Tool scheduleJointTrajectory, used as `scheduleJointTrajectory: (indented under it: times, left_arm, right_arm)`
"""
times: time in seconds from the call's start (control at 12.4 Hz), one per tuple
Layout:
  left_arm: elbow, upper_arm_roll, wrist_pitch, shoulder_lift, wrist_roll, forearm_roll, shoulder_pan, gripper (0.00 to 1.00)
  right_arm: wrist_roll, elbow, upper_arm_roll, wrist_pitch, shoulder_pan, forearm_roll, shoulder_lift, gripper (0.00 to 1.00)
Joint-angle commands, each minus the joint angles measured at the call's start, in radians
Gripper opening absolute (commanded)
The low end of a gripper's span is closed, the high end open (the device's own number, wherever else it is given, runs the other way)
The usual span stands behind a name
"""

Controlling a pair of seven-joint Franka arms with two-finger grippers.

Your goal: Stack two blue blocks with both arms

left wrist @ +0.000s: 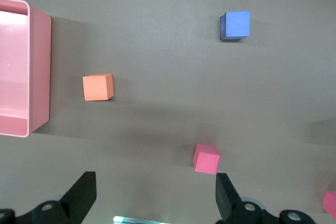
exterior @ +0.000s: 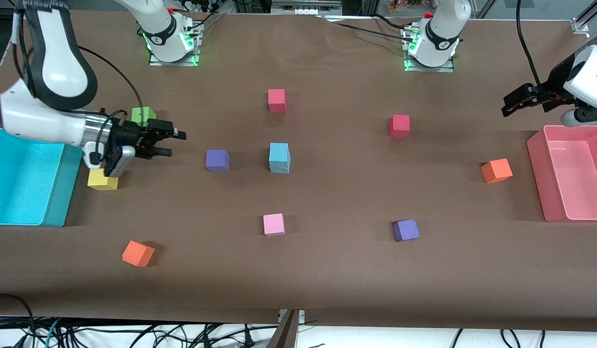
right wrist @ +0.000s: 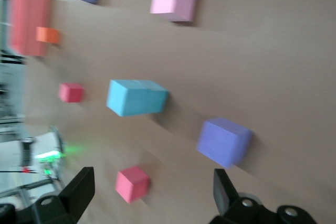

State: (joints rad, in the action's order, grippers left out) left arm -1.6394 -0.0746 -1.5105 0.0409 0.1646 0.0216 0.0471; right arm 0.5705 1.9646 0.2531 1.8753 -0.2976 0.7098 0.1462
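Even overhead light, soft short shadows; the right wrist view is motion-blurred.

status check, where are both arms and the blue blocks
Left end effector open, above the pink bin. Right end effector open, beside the green cube. Blue blocks stacked mid-table. Nothing in the way.

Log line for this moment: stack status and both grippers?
stack: blue blocks stacked mid-table | left gripper: open, empty, beside pink bin | right gripper: open, empty, near yellow cube
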Motion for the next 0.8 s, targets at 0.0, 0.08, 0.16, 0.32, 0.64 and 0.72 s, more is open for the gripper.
scheduleJointTrajectory:
  times: [0.0,0.08,0.16,0.32,0.64,0.72]
  left_arm:
    - [-0.039,0.01,-0.013,0.037,-0.085,-0.025,0.014,1.0]
    - [-0.03,0.01,-0.004,0.039,-0.086,-0.025,0.013,1.0]
    - [-0.024,0.012,0.012,0.039,-0.085,-0.025,0.007,1.0]
    - [-0.01,0.013,0.016,0.037,-0.086,-0.025,0.002,1.0]
    - [0.004,0.05,0.018,0.03,-0.085,-0.025,-0.05,1.0]
    - [0.004,0.05,0.018,0.028,-0.085,-0.025,-0.05,1.0]
  right_arm:
    - [-0.208,-0.136,-0.009,-0.07,0.005,-0.276,0.01,1.0]
    - [-0.275,-0.173,-0.012,-0.1,0.012,-0.358,0.007,1.0]
    - [-0.364,-0.215,-0.024,-0.134,0.017,-0.448,0.006,1.0]
    - [-0.566,-0.301,-0.179,-0.221,0.139,-0.638,-0.035,1.0]
    - [-0.65,-0.288,-0.267,-0.19,0.274,-0.695,-0.198,1.0]
    - [-0.65,-0.299,-0.256,-0.267,0.275,-0.696,-0.204,1.0]
